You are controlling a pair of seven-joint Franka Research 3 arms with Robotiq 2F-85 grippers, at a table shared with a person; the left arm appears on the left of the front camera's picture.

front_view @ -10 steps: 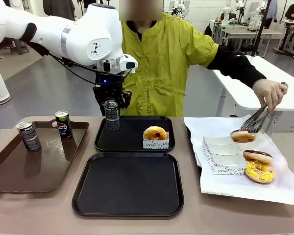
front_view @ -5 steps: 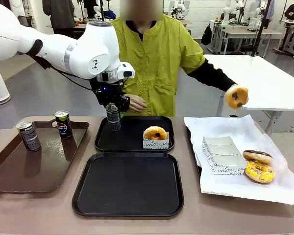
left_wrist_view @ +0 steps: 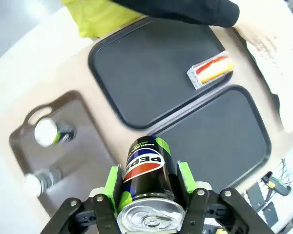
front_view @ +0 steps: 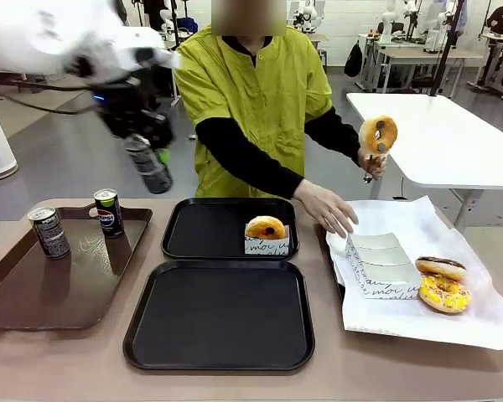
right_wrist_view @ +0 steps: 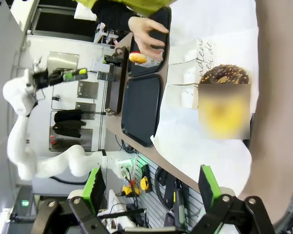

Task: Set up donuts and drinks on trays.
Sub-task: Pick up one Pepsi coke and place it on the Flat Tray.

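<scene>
The drink can (left_wrist_view: 145, 168) is clenched in the left fingers (left_wrist_view: 115, 183), now raised away from the far tray (front_view: 205, 233) — not yet set down; the right fingers (right_wrist_view: 94, 187) are spread, empty.

Front view across table (front_view: 63, 364) toward person (front_view: 251, 109); left wrist overhead, right wrist sideways; 2 black trays (front_view: 218, 322) shared.
</scene>
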